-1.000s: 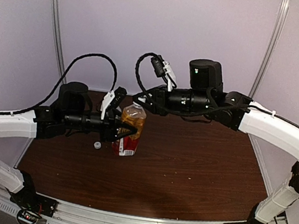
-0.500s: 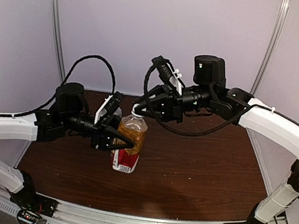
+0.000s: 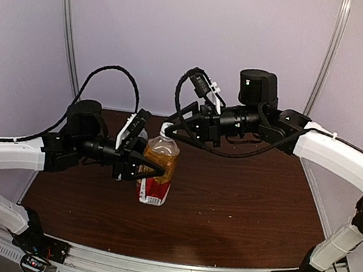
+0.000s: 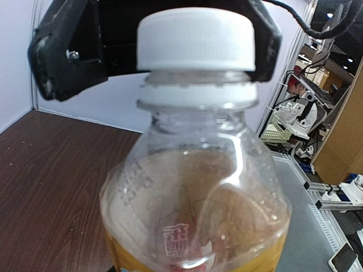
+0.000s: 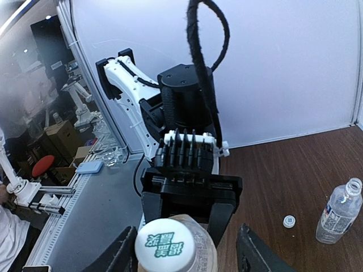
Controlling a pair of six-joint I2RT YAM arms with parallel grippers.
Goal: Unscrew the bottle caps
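Amber bottle [image 3: 166, 151], white cap [image 5: 168, 247] on; left gripper [image 3: 156, 170] clamps body, right gripper [image 5: 187, 258] spread around cap.

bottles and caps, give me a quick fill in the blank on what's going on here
1. The left gripper holds the amber bottle, and its cap sits ___ the jaws of the open right gripper.
2. The clear bottle stands on the table with ___ cap on its neck.
3. The loose cap lying near the clear bottle is mostly ___ in colour.

Missing words: between; no; white
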